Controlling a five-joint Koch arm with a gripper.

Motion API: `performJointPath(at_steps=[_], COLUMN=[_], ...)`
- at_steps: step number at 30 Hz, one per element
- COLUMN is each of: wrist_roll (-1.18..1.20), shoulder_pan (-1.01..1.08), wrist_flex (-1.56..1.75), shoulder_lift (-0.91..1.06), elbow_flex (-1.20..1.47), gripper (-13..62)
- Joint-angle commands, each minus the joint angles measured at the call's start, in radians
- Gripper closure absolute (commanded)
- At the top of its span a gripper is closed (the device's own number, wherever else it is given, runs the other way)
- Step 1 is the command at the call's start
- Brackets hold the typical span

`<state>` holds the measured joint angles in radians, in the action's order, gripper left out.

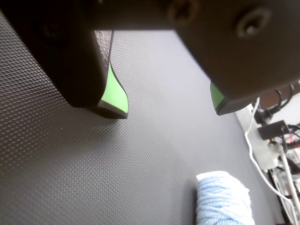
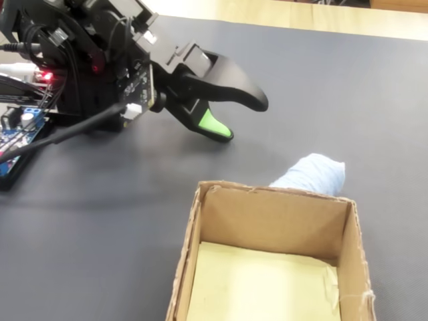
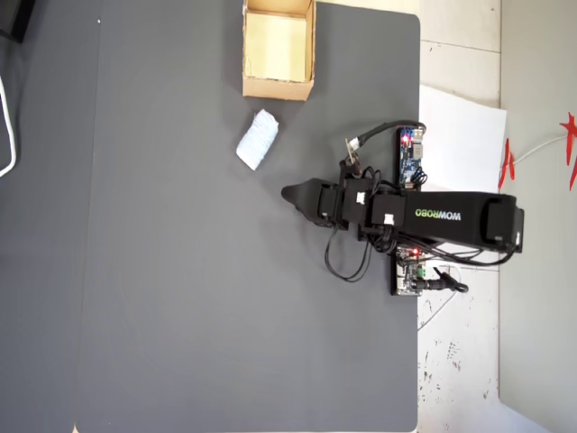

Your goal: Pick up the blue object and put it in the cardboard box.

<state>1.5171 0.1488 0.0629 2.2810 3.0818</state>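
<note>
Wrist cam shows the gripper (image 1: 171, 110) spread wide and empty; overhead hides that, but puts the blue object (image 3: 257, 139) at its 11 o'clock, just beside the cardboard box (image 3: 279, 88).

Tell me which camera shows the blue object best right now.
The overhead view: the whole blue object lies clear on the mat just below the cardboard box. In the fixed view the box wall hides its lower part; the wrist view cuts it off at the bottom edge.
</note>
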Motion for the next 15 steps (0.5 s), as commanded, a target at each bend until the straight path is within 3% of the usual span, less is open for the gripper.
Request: performJointPath(at_steps=[1, 15], wrist_roll=[0.064, -0.029], shoulder_pan=[-0.005, 0.021], wrist_flex=[-0.069, -0.041], shoulder_lift=[0.077, -0.011], elbow_flex=[0.035, -0.156], gripper=[15.6, 13.9])
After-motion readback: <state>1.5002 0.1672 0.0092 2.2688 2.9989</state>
